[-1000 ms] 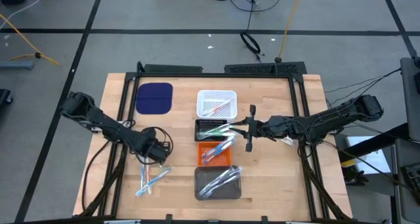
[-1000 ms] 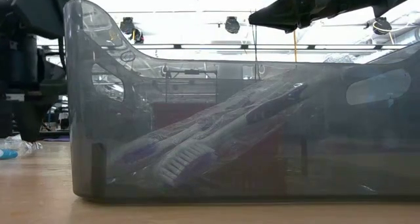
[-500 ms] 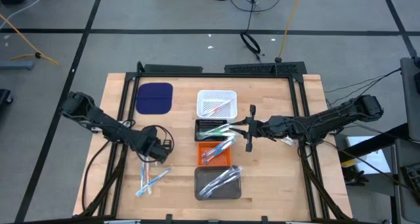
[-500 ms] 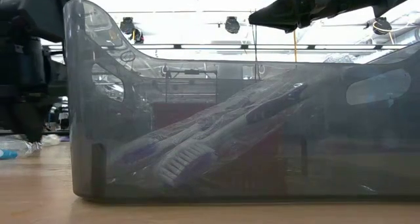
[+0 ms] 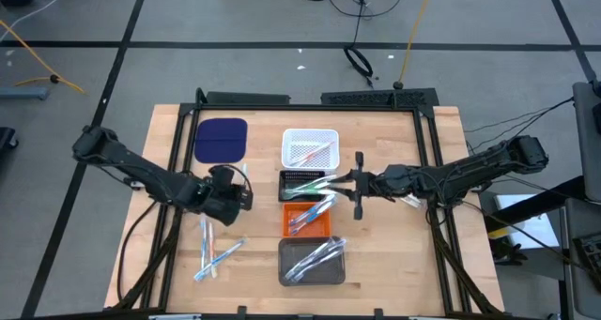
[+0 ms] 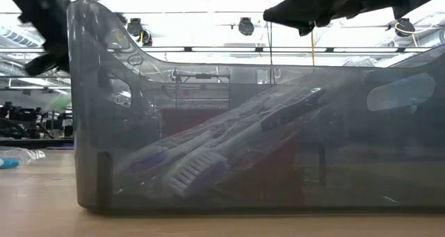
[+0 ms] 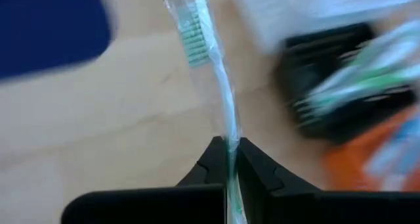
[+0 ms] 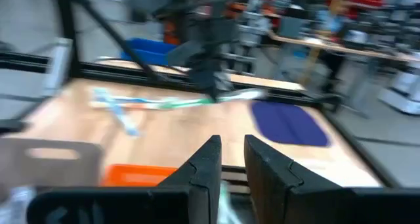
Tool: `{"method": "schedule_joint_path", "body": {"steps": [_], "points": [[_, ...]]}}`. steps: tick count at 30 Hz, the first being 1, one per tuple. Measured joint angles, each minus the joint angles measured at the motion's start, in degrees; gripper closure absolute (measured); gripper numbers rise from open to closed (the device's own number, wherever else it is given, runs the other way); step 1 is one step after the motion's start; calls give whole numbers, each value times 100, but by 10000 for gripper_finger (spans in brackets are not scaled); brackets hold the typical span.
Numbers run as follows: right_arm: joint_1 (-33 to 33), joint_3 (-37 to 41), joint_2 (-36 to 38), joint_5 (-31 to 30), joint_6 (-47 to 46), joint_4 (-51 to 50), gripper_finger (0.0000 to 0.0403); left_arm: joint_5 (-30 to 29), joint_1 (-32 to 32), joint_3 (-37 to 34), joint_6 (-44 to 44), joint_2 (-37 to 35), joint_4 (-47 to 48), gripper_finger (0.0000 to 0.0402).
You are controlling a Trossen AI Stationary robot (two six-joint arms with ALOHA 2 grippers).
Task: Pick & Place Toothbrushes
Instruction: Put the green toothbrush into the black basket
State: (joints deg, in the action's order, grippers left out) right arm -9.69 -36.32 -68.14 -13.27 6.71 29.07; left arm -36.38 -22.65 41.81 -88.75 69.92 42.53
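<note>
We look down on a light wooden table [image 5: 394, 254] with a black frame, standing on a grey floor crossed by dark lines, with cables lying beyond the far edge. At table height, the low view looks through the smoky wall of the grey tray [image 6: 229, 140] into a bright room with ceiling lamps and racks. The right wrist view shows benches, blue bins and shelving behind the table. We can read no brand, label or writing anywhere.

A dark blue pad [image 5: 221, 139] lies near the far left corner. Down the middle run four trays: a white tray [image 5: 310, 148], a black tray [image 5: 305, 186], an orange tray [image 5: 307, 219] and the grey tray, each holding toothbrushes.

The left gripper [image 7: 228, 159] hangs over the table left of the black tray, its jaws clenched on a green-and-clear toothbrush [image 7: 209, 73] that sticks out ahead of the fingers, bristled head toward the pad. A few loose toothbrushes [image 5: 212, 254] in light blue and pink lie on the wood near the front left, apart from that gripper.

The right gripper [image 8: 230, 159] reaches in from the right, just right of the black tray. Its fingers stand slightly apart, and we cannot tell whether they grasp anything.
</note>
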Motion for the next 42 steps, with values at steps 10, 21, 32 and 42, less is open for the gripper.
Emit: {"method": "schedule_joint_path", "body": {"steps": [10,21,32,42], "points": [[179,-1,-577,614,-522,1354,344,-615,28,76,4328,-436,-3193,392],[683,-141,-1513,1728,-1209,2966,344,-208,275,83,7019,-201,-5550,390],[901,-821,-1903,2237,-1317,2379,294,684,624,78,7823,418,-6665,394],[1027,-826,-1902,2074,-1612,2723,193,697,694,78,8016,496,-6740,396]]}}
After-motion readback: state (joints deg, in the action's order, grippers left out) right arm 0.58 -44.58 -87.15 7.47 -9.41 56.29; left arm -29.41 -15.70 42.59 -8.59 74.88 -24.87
